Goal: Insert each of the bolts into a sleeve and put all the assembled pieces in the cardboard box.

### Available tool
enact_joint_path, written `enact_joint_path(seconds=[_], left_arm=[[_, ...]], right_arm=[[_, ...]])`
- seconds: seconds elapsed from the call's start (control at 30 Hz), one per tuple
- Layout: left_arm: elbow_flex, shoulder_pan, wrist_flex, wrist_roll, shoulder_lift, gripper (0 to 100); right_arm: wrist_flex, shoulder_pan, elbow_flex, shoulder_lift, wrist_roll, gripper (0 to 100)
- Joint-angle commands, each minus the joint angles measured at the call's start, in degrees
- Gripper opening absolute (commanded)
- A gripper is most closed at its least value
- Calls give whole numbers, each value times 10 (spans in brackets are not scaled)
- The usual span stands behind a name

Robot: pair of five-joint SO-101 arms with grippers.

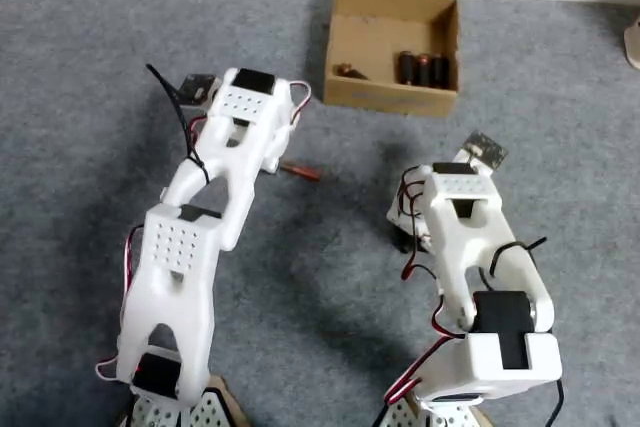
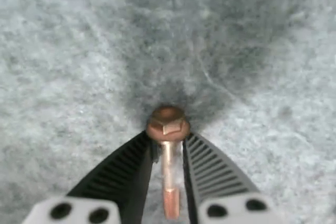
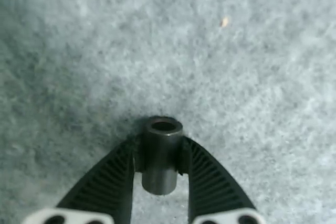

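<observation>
In the left wrist view a copper bolt [image 2: 167, 129] with a hex flange head lies along the gap of my left gripper [image 2: 167, 141], which is shut on its shank just above the grey carpet. From above, the bolt [image 1: 301, 171] pokes out to the right of the left arm's wrist. My right gripper [image 3: 160, 148] is shut on a black sleeve [image 3: 159, 156] whose open bore faces up toward the camera. The cardboard box [image 1: 341, 93] stands at the back centre and holds several dark assembled pieces [image 1: 421, 69] and a copper-coloured one [image 1: 350, 72].
Grey carpet [image 1: 330, 277] covers the table, with an open stretch between the two arms and in front of the box. A pale object [image 1: 633, 42] sits at the far right edge.
</observation>
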State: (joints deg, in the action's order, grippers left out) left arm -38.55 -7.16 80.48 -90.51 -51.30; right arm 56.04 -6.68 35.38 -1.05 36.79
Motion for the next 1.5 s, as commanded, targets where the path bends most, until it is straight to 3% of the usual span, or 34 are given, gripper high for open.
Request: enact_joint_path(seconds=[0.0, 0.17, 0.37, 0.63, 0.77, 1.2, 1.47], left_arm=[[-23, 17, 21, 9, -11, 5], [-28, 16, 77, 16, 0, 5], [-61, 15, 193, 81, 58, 5], [-60, 15, 199, 121, 127, 5], [-51, 12, 200, 134, 167, 5], [215, -45, 200, 157, 417, 5], [284, -83, 198, 159, 526, 5]], right_arm=[[-7, -10, 0, 22, -13, 4], [-7, -10, 0, 22, -14, 4], [-7, -10, -2, 26, -15, 4], [7, -10, -5, 27, -15, 4], [107, -13, -16, 28, -15, 4], [204, -14, -52, 33, -19, 4], [180, -29, -7, 186, -73, 4]])
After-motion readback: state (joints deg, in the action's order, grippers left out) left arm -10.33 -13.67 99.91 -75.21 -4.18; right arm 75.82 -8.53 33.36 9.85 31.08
